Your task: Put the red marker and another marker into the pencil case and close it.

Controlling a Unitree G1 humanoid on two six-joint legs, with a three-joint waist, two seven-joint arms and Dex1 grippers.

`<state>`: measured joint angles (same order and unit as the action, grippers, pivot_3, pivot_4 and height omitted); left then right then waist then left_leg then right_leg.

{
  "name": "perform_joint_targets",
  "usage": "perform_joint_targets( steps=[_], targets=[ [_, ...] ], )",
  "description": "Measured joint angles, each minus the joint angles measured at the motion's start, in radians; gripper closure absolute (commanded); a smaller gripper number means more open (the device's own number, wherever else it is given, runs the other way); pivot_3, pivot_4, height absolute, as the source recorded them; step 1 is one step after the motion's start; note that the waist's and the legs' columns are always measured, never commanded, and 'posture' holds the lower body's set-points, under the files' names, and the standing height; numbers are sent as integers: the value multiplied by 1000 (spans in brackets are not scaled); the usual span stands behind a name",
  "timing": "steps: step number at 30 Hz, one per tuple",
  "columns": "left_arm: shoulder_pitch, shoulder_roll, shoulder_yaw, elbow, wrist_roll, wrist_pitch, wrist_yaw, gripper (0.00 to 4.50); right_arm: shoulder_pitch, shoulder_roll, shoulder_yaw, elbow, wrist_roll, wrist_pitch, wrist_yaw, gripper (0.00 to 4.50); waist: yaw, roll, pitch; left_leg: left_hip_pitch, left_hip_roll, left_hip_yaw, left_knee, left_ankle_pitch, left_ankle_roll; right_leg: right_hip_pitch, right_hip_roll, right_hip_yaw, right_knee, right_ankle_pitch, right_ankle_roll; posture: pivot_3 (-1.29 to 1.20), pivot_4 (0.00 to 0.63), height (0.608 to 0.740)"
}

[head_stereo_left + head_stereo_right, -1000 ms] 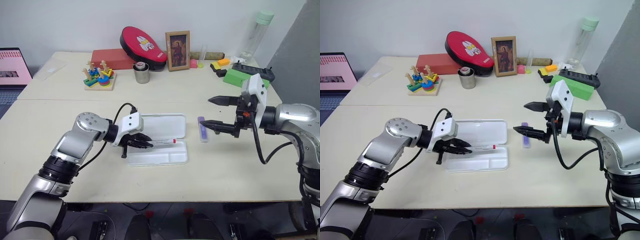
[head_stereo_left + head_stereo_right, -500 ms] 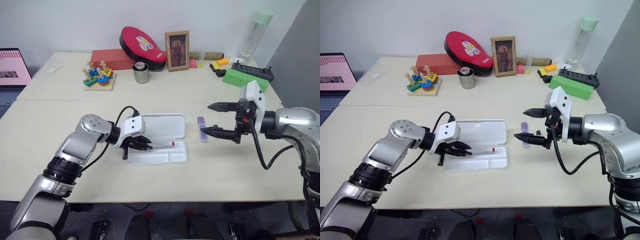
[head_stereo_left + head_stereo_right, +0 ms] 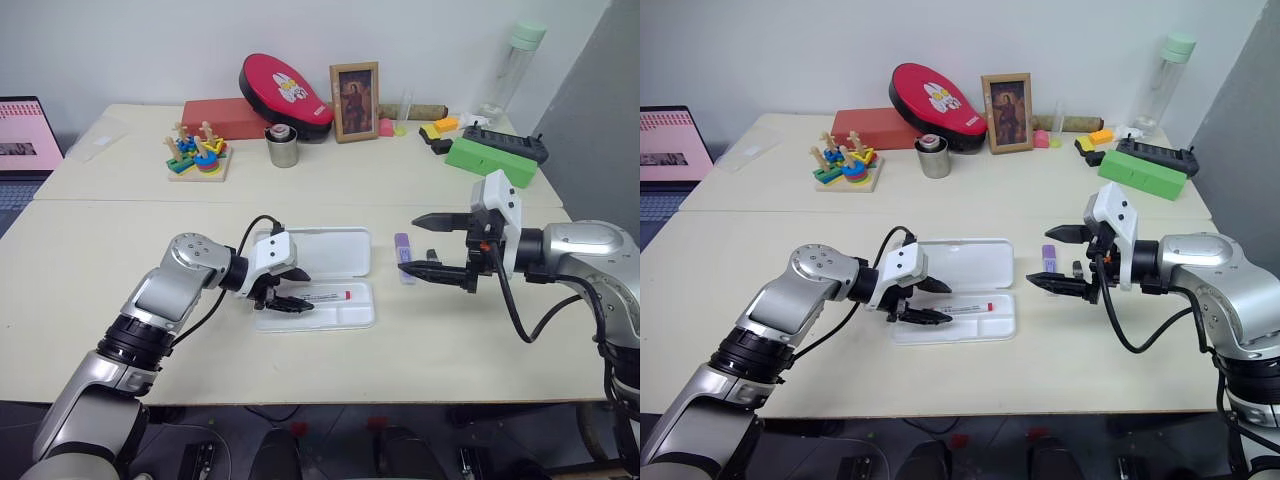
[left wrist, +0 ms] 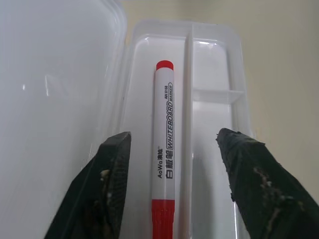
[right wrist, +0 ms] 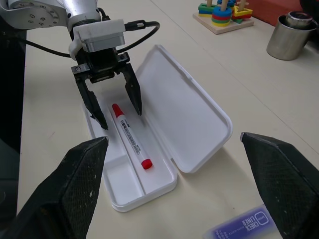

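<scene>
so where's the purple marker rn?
On the table, the purple marker lies just right of the open pencil case, under the open right gripper.

An office-like room: pale table [image 3: 90,250], laptop [image 3: 25,135], framed picture [image 3: 356,100], plain wall.

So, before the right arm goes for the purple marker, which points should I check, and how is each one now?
1. Red marker lies in the pencil case: ok.
2. Left gripper open, off the marker: ok.
3. Case lid open: ok.
4. Right gripper open: ok.
5. Purple marker free on the table, beside the case: ok.
6. Right gripper lined up over the purple marker: cannot tell.
</scene>
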<state>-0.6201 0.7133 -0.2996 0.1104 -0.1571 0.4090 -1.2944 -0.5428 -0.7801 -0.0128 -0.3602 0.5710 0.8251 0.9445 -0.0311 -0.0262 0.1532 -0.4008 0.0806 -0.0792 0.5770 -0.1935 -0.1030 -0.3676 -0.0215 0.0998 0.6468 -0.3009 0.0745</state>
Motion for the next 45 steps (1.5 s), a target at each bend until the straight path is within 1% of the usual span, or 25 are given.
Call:
perform_joint_targets(
  steps=[3, 4, 5, 7, 10, 13, 15, 18, 20, 22, 25, 29, 32, 35, 36, 38, 39, 43, 44, 45],
  targets=[
    [7, -16, 37, -7, -26, 3, 22, 280, -7, 19, 5, 33, -20, 29, -63, 0, 0, 0, 0, 0, 0, 0, 0, 0, 0, 0, 0, 0, 0, 0, 0, 0, 150, 740],
    [21, -37, 74, -27, -57, 12, 39, 79, -9, 38, 10, 46, -39, 57, -110, 0, 0, 0, 0, 0, 0, 0, 0, 0, 0, 0, 0, 0, 0, 0, 0, 0, 150, 740],
    [34, -61, 110, -50, -91, 20, 58, 37, -10, 62, 14, 59, -49, 91, -162, 0, 0, 0, 0, 0, 0, 0, 0, 0, 0, 0, 0, 0, 1, 0, 0, 0, 150, 740],
    [53, -82, 144, -75, -122, 20, 81, 37, -10, 103, 18, 66, -59, 135, -223, 0, 0, -1, 0, 0, 0, 0, 0, 0, 0, 0, 0, 0, 1, 0, 0, 0, 150, 740],
    [118, -129, 226, -113, -184, 29, 142, 37, -11, 207, 10, 72, -80, 240, -376, 0, -2, 0, -1, 0, 0, 0, 0, 0, 0, 0, 0, 0, 1, 0, 0, 0, 150, 740],
    [204, -212, 328, -202, -298, 50, 226, 37, 30, 347, 20, 62, -151, 326, -572, 0, -1, -2, -2, 0, 0, -1, 0, 0, 0, 0, 0, 0, 2, 0, 0, 0, 150, 740],
    [218, -222, 353, -227, -316, 43, 260, 37, 46, 400, 38, 55, -170, 364, -640, 0, 0, -2, -2, 0, 0, -1, 0, 0, 0, 0, 0, 0, 2, 0, 0, 0, 150, 740],
    [220, -235, 376, -243, -330, 17, 284, 37, 46, 445, 63, 49, -208, 382, -707, 0, 2, -2, -2, 1, 0, -1, 1, 0, 0, 2, 0, 0, 2, 0, 0, 0, 150, 740],
    [220, -239, 376, -258, -333, 2, 285, 37, 46, 459, 101, 58, -251, 377, -748, 0, 1, -2, -2, 1, 0, -1, 1, 0, 0, 2, 0, 0, 1, 0, 1, 0, 150, 740],
    [220, -242, 375, -265, -340, -3, 285, 37, 46, 480, 129, 100, -287, 357, -776, 0, -1, -2, -2, 2, 0, -1, 1, 0, 0, 2, 0, 0, 1, 0, 0, 0, 150, 740],
    [220, -244, 373, -270, -349, -3, 284, 37, 46, 482, 154, 157, -326, 336, -794, 0, -1, -2, -2, 1, 0, -1, 0, 0, 0, 2, 0, 0, 1, 0, 0, 0, 150, 740],
    [221, -244, 372, -282, -354, -2, 284, 37, 43, 493, 152, 201, -353, 285, -794, 0, -2, -2, -2, 2, 0, -1, 0, 0, 0, 2, 0, 0, 1, 0, 0, 0, 150, 740],
    [221, -244, 371, -296, -357, -2, 284, 0, 42, 513, 151, 233, -360, 247, -792, 509, -3, -2, -3, 3, 0, -1, 0, 0, 0, 4, 0, 0, 1, 0, 1, 0, 150, 740],
    [221, -244, 366, -297, -358, -1, 285, 0, 42, 525, 152, 252, -361, 223, -790, 1222, -4, -2, -3, 4, 0, -1, 0, 0, 0, 4, 0, 0, 1, 0, 1, 0, 150, 740],
    [221, -244, 365, -297, -358, -1, 285, 0, 42, 525, 152, 254, -361, 221, -790, 1327, -4, -2, -3, 4, 0, -1, 1, 1, 1, 4, 0, 0, 1, 1, 1, 0, 150, 740],
    [221, -243, 365, -297, -358, -1, 285, 0, 42, 526, 152, 257, -362, 217, -789, 1876, -3, -2, -3, 4, 0, -1, 1, 1, 1, 5, 0, 0, 1, 1, 1, 0, 150, 740],
    [221, -243, 365, -297, -358, -1, 285, 0, 42, 527, 152, 258, -362, 215, -789, 1962, -2, -2, -3, 4, 0, -1, 1, 1, 2, 5, 0, 0, 1, 1, 2, 0, 150, 740],
    [221, -243, 364, -297, -358, -1, 289, 0, 41, 528, 152, 268, -362, 206, -789, 2942, -1, -3, -3, 4, 0, -1, 1, 1, 2, 5, 0, 0, 0, 1, 2, 0, 150, 740],
    [220, -243, 364, -297, -358, -1, 290, 0, 40, 528, 152, 270, -362, 205, -789, 3063, -1, -3, -3, 4, 0, -1, 1, 1, 2, 5, 0, 0, 0, 1, 2, 0, 150, 740],
    [219, -243, 363, -297, -358, -1, 291, 0, 38, 528, 151, 273, -362, 203, -789, 3289, -1, -3, -3, 3, 0, -1, 1, 1, 2, 5, 0, 0, 0, 1, 2, 0, 150, 740]
  ],
)
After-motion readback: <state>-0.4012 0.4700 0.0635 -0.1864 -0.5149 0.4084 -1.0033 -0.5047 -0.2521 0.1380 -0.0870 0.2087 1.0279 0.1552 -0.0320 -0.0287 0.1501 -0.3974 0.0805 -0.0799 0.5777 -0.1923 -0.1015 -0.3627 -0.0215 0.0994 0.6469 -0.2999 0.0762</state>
